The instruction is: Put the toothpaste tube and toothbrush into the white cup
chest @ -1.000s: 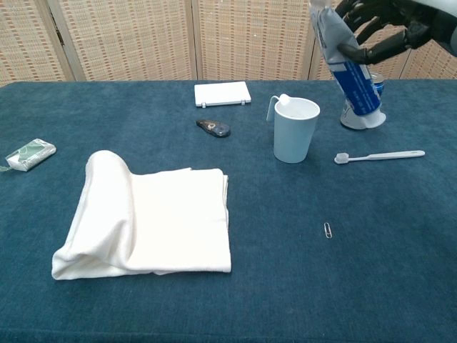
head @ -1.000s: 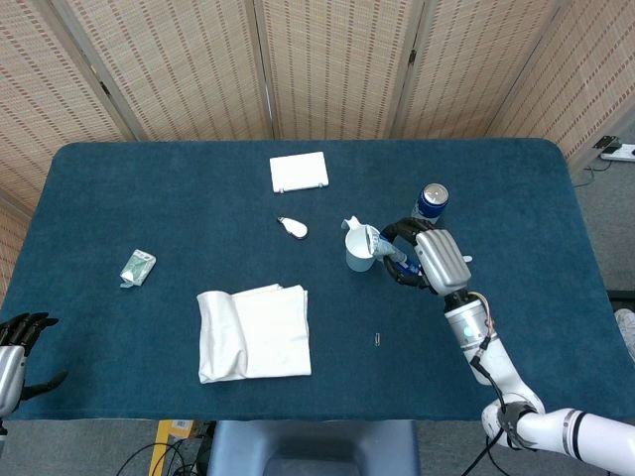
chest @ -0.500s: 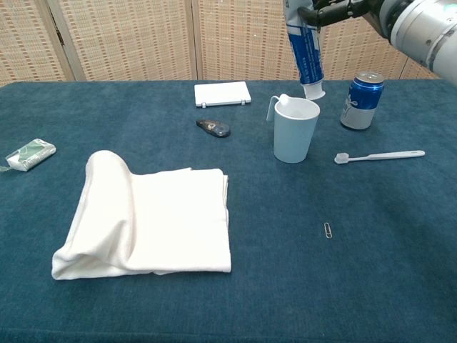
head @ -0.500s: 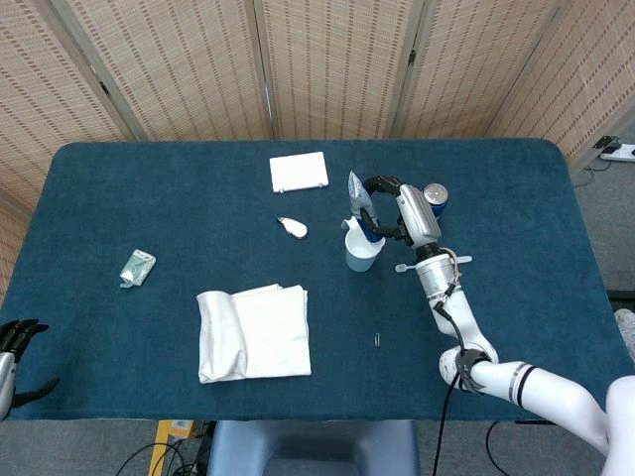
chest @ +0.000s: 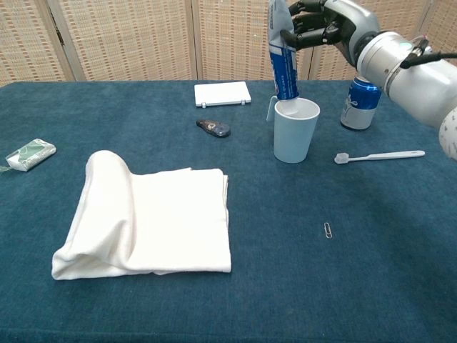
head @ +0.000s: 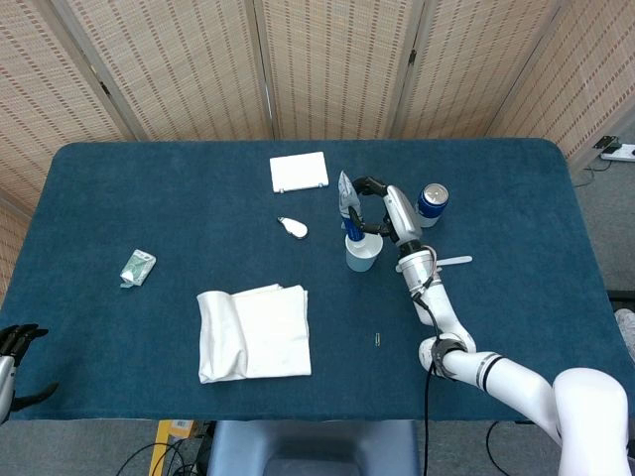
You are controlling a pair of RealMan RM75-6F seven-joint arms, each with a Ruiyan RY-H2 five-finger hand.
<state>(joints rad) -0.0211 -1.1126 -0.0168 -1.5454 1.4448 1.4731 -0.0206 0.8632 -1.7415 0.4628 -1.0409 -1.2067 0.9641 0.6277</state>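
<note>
Blue-clothed table, wicker screens behind. Our right hand clamped on toothpaste tube, cap end dipping into white cup; we judge tube not yet released. Toothbrush lies right of cup, untouched. Left hand idle at near-left edge; grip state unclear.

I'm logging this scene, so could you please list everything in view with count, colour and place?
toothpaste tube: 1, blue and white, upright, cap end in the cup mouth
white cup: 1, white, table centre-right
toothbrush: 1, white, lying right of the cup
can: 1, blue, behind the toothbrush
towel: 1, white, folded, front left
flat box: 1, white, far centre
small dark object: 1, near the box
packet: 1, green-white, left edge
paperclip: 1, front right
table: 1, blue cloth
right hand: holds the tube
left hand: dark, near the table's front-left corner
</note>
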